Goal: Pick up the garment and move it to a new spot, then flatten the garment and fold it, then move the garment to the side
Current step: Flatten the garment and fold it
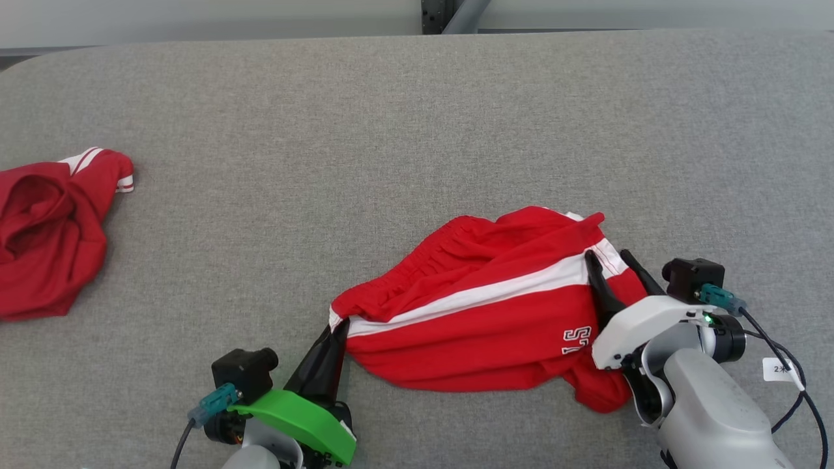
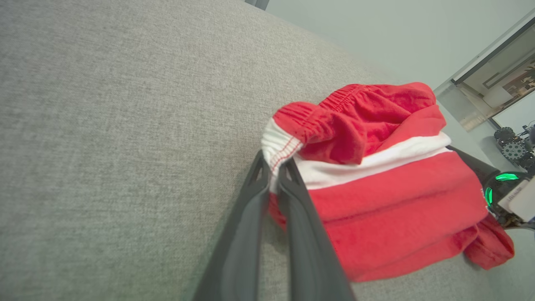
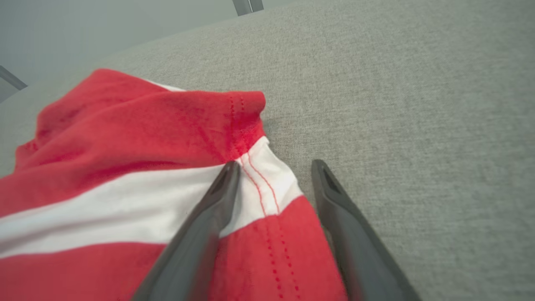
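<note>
**A:** Where's the garment (image 1: 482, 326)?

**B:** On the near side of the grey table (image 1: 417, 98), a little right of middle. The waistband (image 1: 417, 260) is to the left and a white stripe (image 1: 469, 296) runs across it. It's rumpled, with the far part bunched over on itself.

**A:** And the grippers?

**B:** The left gripper (image 2: 273, 167) is pinched together on the waistband corner, at the stripe's left end. The right gripper (image 3: 276, 164) has its fingers apart at the right-hand hem. One finger lies on the stripe and the other is just beside the cloth's edge. It grips nothing there yet.

**A:** How far along is the task, then?

**B:** Early, I'd judge. I can't tell whether this is already the new spot. The garment isn't flat or folded, and it hasn't gone to the side. This looks like the flattening step, with the second end yet to be taken.

**A:** Any bins or trays?

**B:** None to report; the cloth rests straight on the table. A second red garment (image 1: 52, 234) sits crumpled at the left edge, well apart.
</note>
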`<state>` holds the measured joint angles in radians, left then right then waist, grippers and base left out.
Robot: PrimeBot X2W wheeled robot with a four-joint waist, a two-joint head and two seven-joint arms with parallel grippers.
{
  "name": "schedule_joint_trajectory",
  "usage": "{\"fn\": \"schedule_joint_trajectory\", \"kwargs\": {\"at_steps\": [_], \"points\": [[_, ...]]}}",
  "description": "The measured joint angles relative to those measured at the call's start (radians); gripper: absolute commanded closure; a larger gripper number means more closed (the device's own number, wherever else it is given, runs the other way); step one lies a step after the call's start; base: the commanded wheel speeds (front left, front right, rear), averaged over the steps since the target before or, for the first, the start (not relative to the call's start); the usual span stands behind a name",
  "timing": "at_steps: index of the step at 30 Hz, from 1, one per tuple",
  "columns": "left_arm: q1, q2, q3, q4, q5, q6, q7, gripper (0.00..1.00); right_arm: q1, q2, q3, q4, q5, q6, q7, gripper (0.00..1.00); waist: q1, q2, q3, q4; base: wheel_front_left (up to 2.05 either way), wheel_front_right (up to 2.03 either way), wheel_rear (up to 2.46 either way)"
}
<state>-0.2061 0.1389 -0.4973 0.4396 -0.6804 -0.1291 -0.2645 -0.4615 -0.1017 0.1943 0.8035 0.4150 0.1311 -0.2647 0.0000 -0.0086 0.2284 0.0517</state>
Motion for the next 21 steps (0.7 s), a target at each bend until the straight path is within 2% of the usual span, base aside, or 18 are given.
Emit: {"fn": "schedule_joint_trajectory", "kwargs": {"at_steps": [1, 2, 3, 10, 16, 21], "points": [[0.000, 0.000, 0.000, 0.001, 0.002, 0.000, 0.000, 1.00, 0.000, -0.003, 0.007, -0.002, 0.007, 0.000, 0.000, 0.62, 0.0000, 0.0000, 0.001, 0.000, 0.00, 0.00, 0.00], [-0.001, 0.000, 0.002, 0.003, 0.004, 0.000, 0.000, 1.00, 0.000, -0.006, 0.018, -0.014, 0.015, 0.000, 0.000, 0.74, 0.0000, 0.0000, 0.001, -0.001, 0.00, 0.00, 0.00], [-0.001, 0.000, 0.002, 0.004, 0.004, 0.000, 0.000, 1.00, 0.000, -0.007, 0.020, -0.023, 0.016, 0.000, 0.000, 1.00, 0.0000, 0.0000, 0.001, -0.001, 0.00, 0.00, 0.00], [-0.005, 0.000, 0.016, 0.013, 0.007, 0.000, 0.000, 1.00, 0.007, -0.017, 0.028, -0.074, 0.022, 0.000, 0.001, 1.00, 0.0000, 0.0000, -0.012, -0.004, 0.00, 0.00, 0.00], [-0.005, 0.004, 0.075, -0.027, 0.041, 0.000, 0.000, 1.00, 0.034, -0.012, 0.026, -0.160, 0.051, 0.000, 0.001, 1.00, 0.0000, 0.0000, -0.054, -0.010, 0.00, 0.00, 0.00], [-0.060, 0.064, 0.103, -0.088, 0.064, 0.000, 0.000, 1.00, 0.028, -0.016, 0.026, -0.260, 0.107, 0.000, 0.001, 1.00, 0.0000, 0.0000, -0.116, -0.014, 0.00, 0.00, 0.00]]}}
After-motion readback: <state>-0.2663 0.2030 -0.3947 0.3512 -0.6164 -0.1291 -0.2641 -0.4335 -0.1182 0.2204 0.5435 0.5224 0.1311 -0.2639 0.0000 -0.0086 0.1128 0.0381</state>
